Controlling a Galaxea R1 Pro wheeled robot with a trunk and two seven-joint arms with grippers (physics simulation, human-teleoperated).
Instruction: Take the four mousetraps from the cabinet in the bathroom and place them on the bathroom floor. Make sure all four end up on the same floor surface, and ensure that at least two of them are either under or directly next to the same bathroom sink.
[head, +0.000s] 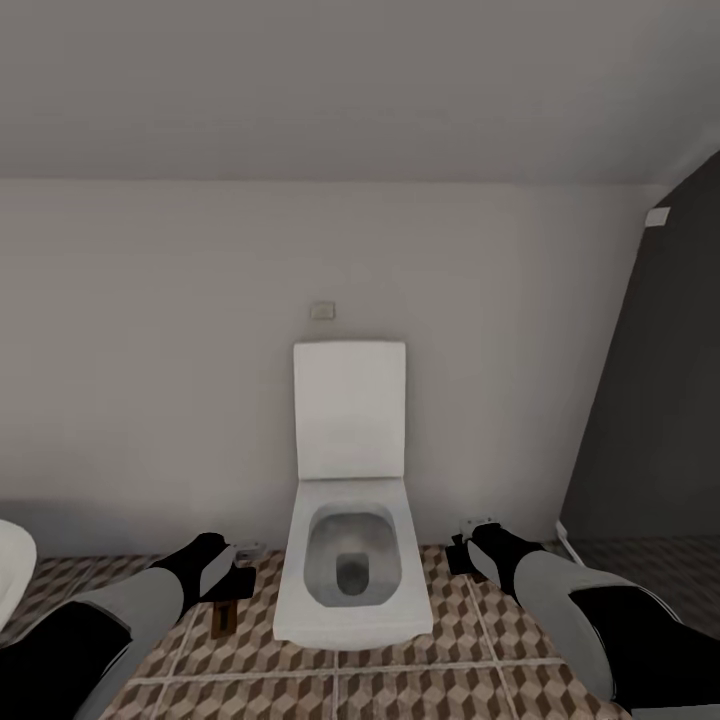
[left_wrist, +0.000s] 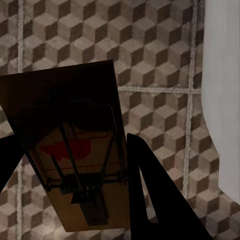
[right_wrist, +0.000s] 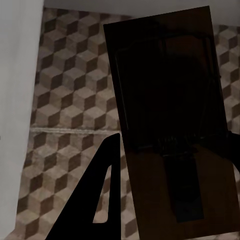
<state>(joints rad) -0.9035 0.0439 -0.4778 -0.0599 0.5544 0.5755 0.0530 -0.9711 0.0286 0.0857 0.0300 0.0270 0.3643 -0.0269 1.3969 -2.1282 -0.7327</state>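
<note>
My left gripper (head: 228, 585) is shut on a mousetrap (left_wrist: 75, 145), a tan board with black wire spring and a red mark, held above the bathroom floor (left_wrist: 150, 45) left of the toilet. In the head view that trap (head: 221, 618) hangs below the fingers. My right gripper (head: 466, 548) is shut on a second mousetrap (right_wrist: 172, 125), which looks dark in shadow and hangs over the cube-patterned tiles (right_wrist: 75, 90) right of the toilet. The cabinet is out of view.
A white toilet (head: 350, 560) with its lid raised stands against the pale wall straight ahead, between my arms. A dark wall panel (head: 660, 400) rises at the right. A white rounded fixture edge (head: 12, 570) shows at the far left. Tiled floor (head: 450, 670) lies in front.
</note>
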